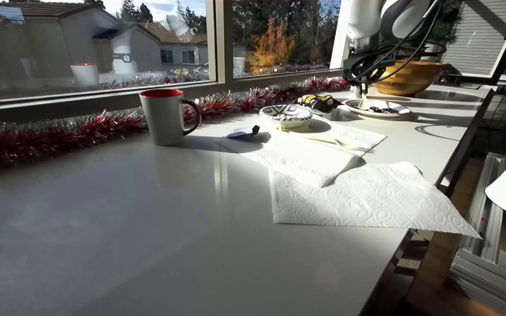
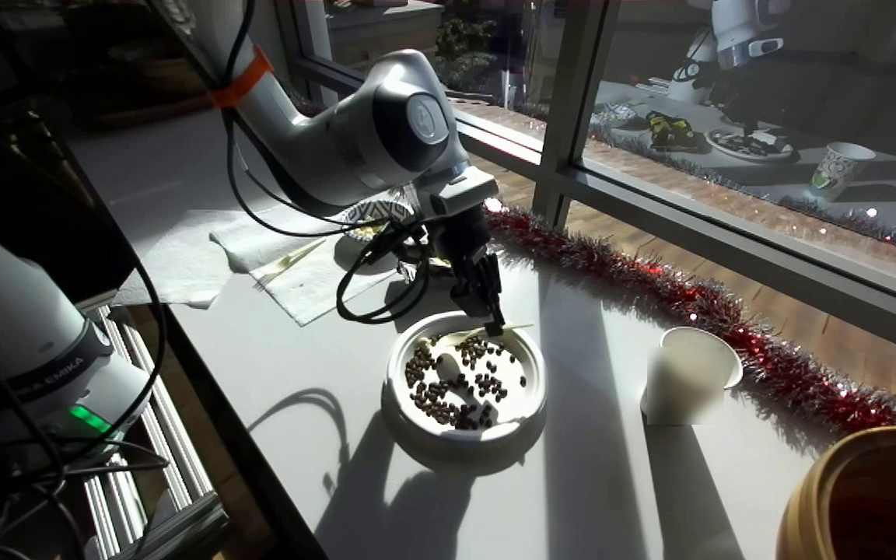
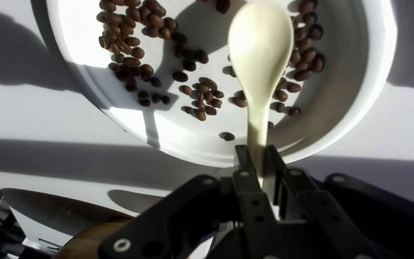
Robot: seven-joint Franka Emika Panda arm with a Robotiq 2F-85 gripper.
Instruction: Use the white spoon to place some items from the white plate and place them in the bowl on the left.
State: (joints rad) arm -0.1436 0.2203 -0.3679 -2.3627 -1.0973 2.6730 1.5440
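Find the gripper (image 3: pixel 257 156) clamped on the handle of the white spoon (image 3: pixel 259 79), squeezing from both sides. In an exterior view, see the tail end of the handle poking out past the gripper. In the wrist view, note the spoon's broad end extending well inside the rim of the white plate (image 3: pixel 383 46). Cannot tell about contact between spoon and plate floor. On the plate, observe dark brown beans (image 3: pixel 309 55), scattered in loose clumps with pale floor showing between. See hard shadows (image 2: pixel 428 505) across both plate and table (image 1: pixel 182 245). Locate the patterned bowl (image 1: pixel 275 109) well apart from the spoon, partly hidden in an exterior view. Read pale bits inside, too small to name. Cannot tell whether set beside or partly on the paper towels (image 1: pixel 358 197). On the towels, find a pale fork (image 2: pixel 290 260), lying flat. Between bowl and plate, in an exterior view, log a black-and-yellow bag (image 1: pixel 318 102). Near the plate, record a wooden bowl (image 1: pixel 409 79), cut off at the edge of an exterior view, plus a paper cup (image 2: pixel 689 381), blurred in part. Well apart from the plate, list a mug (image 1: pixel 163 120) with red inside and red handle. Along the window frame (image 1: pixel 223 44), note red and silver tinsel (image 2: pixel 642 268).
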